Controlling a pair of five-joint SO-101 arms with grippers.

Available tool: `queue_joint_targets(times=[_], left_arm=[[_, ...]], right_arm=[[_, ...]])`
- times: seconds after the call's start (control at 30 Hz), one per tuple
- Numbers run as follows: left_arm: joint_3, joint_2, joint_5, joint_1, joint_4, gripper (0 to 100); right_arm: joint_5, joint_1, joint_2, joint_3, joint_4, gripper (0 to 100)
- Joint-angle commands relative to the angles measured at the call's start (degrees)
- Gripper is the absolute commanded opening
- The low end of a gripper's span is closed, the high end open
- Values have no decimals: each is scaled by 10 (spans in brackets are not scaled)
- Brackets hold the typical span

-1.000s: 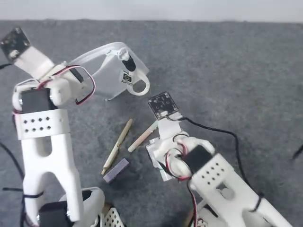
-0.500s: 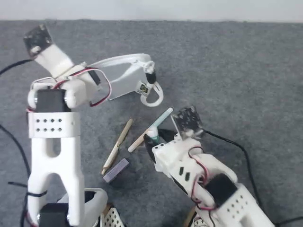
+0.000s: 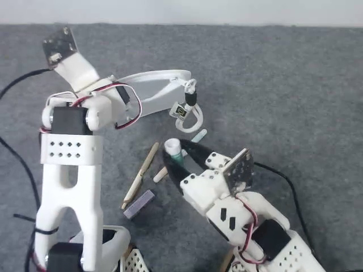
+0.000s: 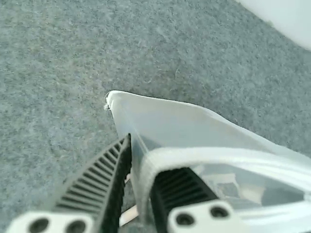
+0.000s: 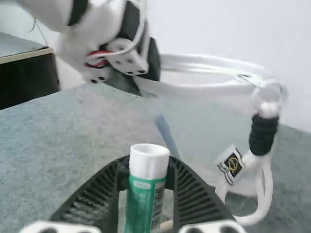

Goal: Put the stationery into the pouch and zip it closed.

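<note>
My left gripper (image 4: 138,194) is shut on the rim of the clear pouch (image 3: 153,93), holding it off the carpet with its mouth spread open (image 5: 214,77); a black zip pull with a white ring (image 3: 190,110) hangs from its end. My right gripper (image 3: 177,156) is shut on a green and white glue stick (image 5: 144,187), held upright just below the pouch mouth. A wooden pencil (image 3: 142,173) and a purple eraser (image 3: 139,204) lie on the carpet between the arms. A pale blue pen (image 3: 198,136) lies beside the glue stick.
Grey carpet (image 3: 283,85) covers the table, with open room to the right and far side. A black cable (image 3: 283,175) trails from the right arm. The left arm's white tower (image 3: 68,187) stands at the near left.
The right gripper has lifted the glue stick off the carpet and turned it upright toward the pouch. The left arm has swung the pouch rightward and tilted its mouth more edge-on.
</note>
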Motion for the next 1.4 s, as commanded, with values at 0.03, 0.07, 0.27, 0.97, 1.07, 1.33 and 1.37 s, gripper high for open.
queue_joint_targets(times=[0.03,0.07,0.27,0.97,1.07,1.33,1.37], left_arm=[[0,5,-7,4,-16,11],[0,5,-7,4,-16,11],[9,4,-7,10,-14,11],[8,1,-7,9,-12,11],[8,1,-7,9,-12,11],[8,1,-7,8,-12,11],[8,1,-7,8,-12,11]], right_arm=[[29,-15,-17,-6,-56,6],[29,-15,-15,-6,-75,6],[30,-15,-13,-9,-184,6],[25,31,177,-74,-529,6],[25,31,247,-115,-552,6],[29,57,387,-185,-635,6],[29,60,403,-191,-643,6]])
